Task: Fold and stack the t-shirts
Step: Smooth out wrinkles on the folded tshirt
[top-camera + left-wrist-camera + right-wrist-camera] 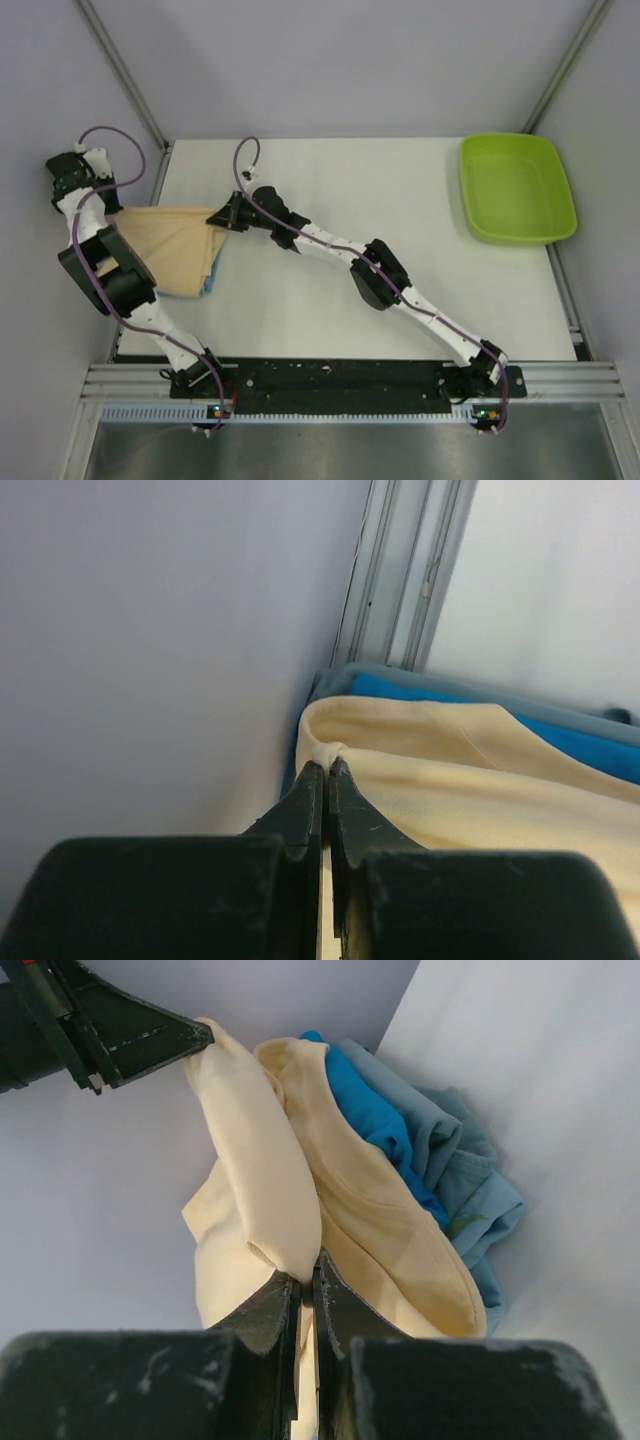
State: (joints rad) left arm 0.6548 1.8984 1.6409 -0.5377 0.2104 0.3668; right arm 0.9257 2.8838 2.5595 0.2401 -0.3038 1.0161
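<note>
The pale peach-cream t-shirt (170, 250) lies at the table's far left, stretched between both grippers. It also shows in the left wrist view (480, 790) and the right wrist view (260, 1190). The bright blue t-shirt (209, 283) lies under it, only an edge showing; it is plainer in the left wrist view (560, 735) and the right wrist view (380, 1120). My left gripper (326, 767) is shut on a corner of the cream shirt by the left wall. My right gripper (308, 1282) is shut on the shirt's right edge (222, 218).
A lime-green plastic tray (515, 188) stands at the back right of the white table (400, 260). A grey wall (150, 660) and a metal frame post (400, 570) stand close on the left of the shirts.
</note>
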